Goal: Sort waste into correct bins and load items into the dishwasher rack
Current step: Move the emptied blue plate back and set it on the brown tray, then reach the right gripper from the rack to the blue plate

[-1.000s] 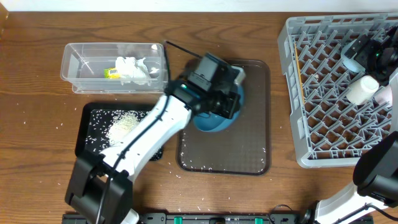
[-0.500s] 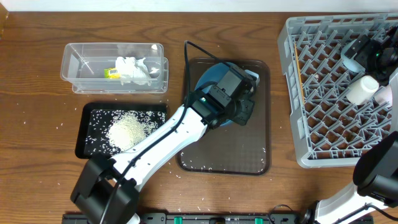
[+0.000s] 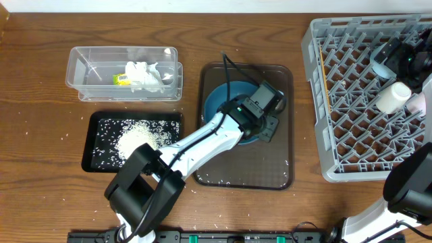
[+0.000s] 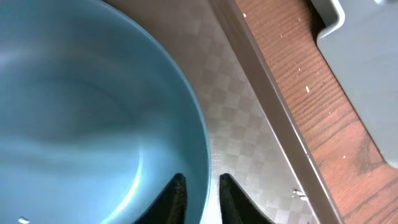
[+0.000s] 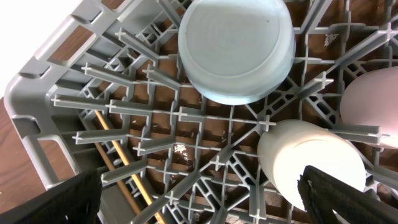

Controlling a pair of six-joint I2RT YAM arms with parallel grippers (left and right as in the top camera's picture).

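Note:
The dark-blue plate (image 3: 223, 101) lies on the brown serving tray (image 3: 270, 169). My left gripper (image 3: 267, 123) is at its right rim, and in the left wrist view the fingers (image 4: 202, 199) are slightly open, either side of the plate (image 4: 81, 112) rim. My right gripper (image 5: 205, 193) is open and empty above the grey rack (image 3: 358, 135). In the rack sit the upturned light-blue bowl (image 5: 236, 46), one white cup, one pink cup and the chopsticks (image 5: 118, 162). The clear box (image 3: 74, 71) holds the wrapper (image 3: 121, 79) and napkin (image 3: 145, 75). The black tray (image 3: 86, 145) holds the rice (image 3: 138, 142).
Loose rice grains lie scattered on the wooden table around the black tray and along the brown tray's front edge. The rack's corner (image 4: 367, 74) shows just right of the brown tray in the left wrist view.
My left arm has shifted a little to the right, toward the right side of the brown tray. The plate now lies on the tray. The right arm has not moved.

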